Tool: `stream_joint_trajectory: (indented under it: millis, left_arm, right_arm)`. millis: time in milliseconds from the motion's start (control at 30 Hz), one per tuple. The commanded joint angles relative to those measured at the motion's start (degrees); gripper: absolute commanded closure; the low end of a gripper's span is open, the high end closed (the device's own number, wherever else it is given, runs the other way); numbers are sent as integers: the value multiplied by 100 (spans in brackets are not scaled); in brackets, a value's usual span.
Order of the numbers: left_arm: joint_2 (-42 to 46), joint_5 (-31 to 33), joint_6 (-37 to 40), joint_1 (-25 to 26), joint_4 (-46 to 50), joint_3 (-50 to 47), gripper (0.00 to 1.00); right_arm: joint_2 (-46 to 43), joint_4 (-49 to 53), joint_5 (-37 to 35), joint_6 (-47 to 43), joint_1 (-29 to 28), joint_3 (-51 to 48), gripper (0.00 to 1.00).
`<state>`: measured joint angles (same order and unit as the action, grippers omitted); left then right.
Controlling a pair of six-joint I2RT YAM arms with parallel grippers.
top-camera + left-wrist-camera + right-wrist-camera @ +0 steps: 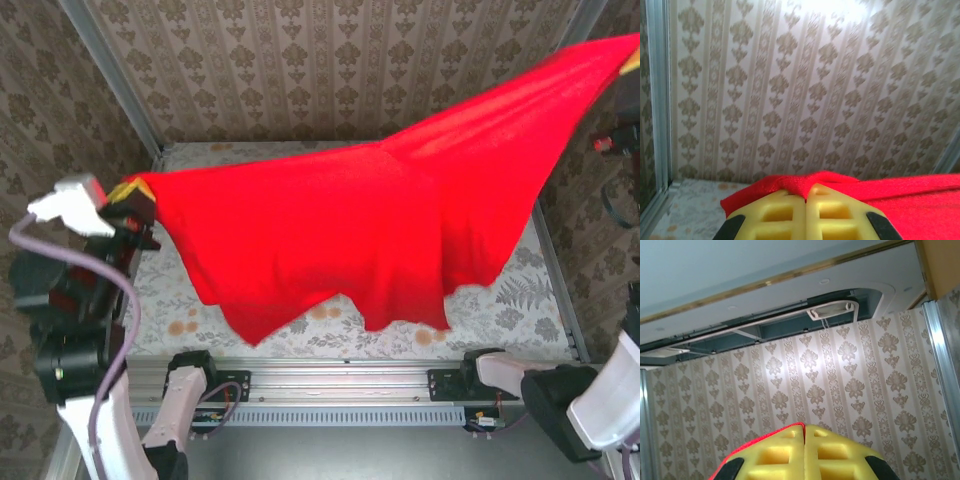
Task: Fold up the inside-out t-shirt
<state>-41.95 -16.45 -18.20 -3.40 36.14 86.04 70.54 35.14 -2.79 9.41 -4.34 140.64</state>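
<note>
The plain bright red soft cloth t-shirt [360,230] hangs stretched above the floral-patterned table [530,315], pinched tight by the left gripper [805,192] at nine o'clock and the right gripper [804,427] higher at two o'clock, so the arms should probably level and lower it evenly, holding it taut, to land flat.

T-shirt [350,230] curtain above table [520,310]; near edge free

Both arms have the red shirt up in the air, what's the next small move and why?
Probably lower the right gripper to level with the left gripper. Both are shut on the plain bright red cloth t-shirt, which hangs stretched between them with its right end much higher; levelling it should help lay it flat on the floral-patterned table.
</note>
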Motion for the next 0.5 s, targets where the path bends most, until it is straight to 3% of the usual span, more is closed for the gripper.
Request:
stream_joint_trajectory:
  millis: [0,100,200,333,467]
  left_arm:
    - [-1000,387,-123,-7,366,-116,100]
    - [-1674,392,-334,28,272,-364,100]
    - [-2134,441,-559,184,-178,-829,100]
    - [-2880,984,-641,572,-832,-1363,100]
    - [-4035,1318,-740,682,-1431,-1568,100]
  right_arm:
    - [962,194,-399,-258,47,-26,100]
    - [1650,310,-194,-267,47,-64,100]
    - [2048,13,296,-174,41,-781,100]
    - [2485,-933,658,21,30,-2147,100]
    - [3565,-1274,841,64,-68,-2358,100]
